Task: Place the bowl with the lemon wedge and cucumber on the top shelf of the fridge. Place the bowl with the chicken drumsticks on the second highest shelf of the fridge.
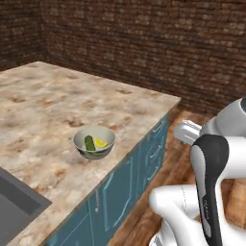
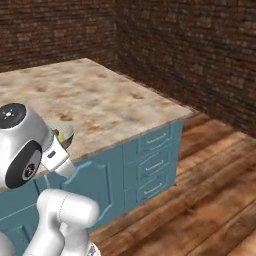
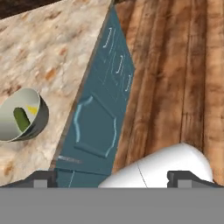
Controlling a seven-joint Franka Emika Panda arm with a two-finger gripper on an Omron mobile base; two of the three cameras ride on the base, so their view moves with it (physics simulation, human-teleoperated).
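A pale green bowl [image 1: 96,153] sits near the front edge of the marble counter [image 1: 48,96]. Inside it lie a dark green cucumber piece [image 1: 89,142] and a yellow lemon wedge [image 1: 101,142]. In the hand view the same bowl [image 3: 40,119] is at the left, with the cucumber [image 3: 20,119] and lemon [image 3: 31,109] in it. My gripper [image 3: 114,178] is open with nothing between its fingers, and it hangs off the counter's edge above the floor, to the right of the bowl. In the right base view my arm hides most of the bowl [image 2: 66,134]. The fridge and the bowl with the chicken drumsticks are out of view.
A grey sink [image 1: 14,206] is set into the counter at the lower left. Blue cabinet drawers [image 2: 155,160] run below the counter's edge. Wooden floor [image 2: 210,200] lies to the right, and brick walls [image 1: 144,38] stand behind.
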